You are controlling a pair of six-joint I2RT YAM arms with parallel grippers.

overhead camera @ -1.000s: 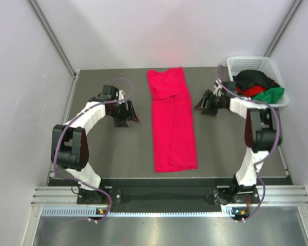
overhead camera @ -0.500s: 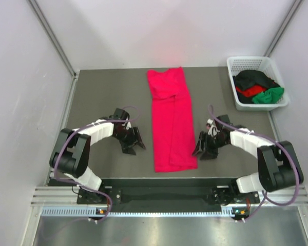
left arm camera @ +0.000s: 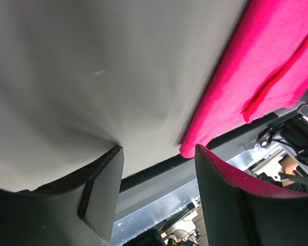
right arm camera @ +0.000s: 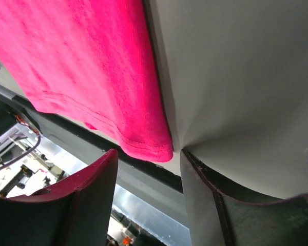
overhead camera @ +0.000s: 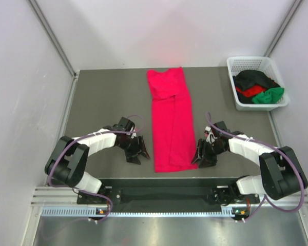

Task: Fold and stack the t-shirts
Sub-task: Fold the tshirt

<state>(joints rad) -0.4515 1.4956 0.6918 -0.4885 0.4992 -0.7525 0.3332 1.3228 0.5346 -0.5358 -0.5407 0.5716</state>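
Observation:
A crimson-pink t-shirt (overhead camera: 172,120) lies folded into a long narrow strip down the middle of the table, its hem toward the near edge. My left gripper (overhead camera: 138,151) sits low just left of the near left corner, open with nothing between its fingers. In the left wrist view the pink t-shirt (left arm camera: 256,66) ends beside the left gripper (left arm camera: 156,189). My right gripper (overhead camera: 200,154) stands open at the near right corner. In the right wrist view the pink hem corner (right arm camera: 156,148) lies just ahead of the right gripper (right arm camera: 149,179), touching neither finger.
A white mesh basket (overhead camera: 249,61) at the back right holds a black t-shirt (overhead camera: 251,78), a red one (overhead camera: 250,91) and a green one (overhead camera: 271,95). The table's near edge and a dark rail (overhead camera: 164,190) run close behind both grippers. Grey walls close in both sides.
Both arms have swung from the shirt's middle back toward the near edge along the strip, ending at its two near corners. The shirt has not moved.

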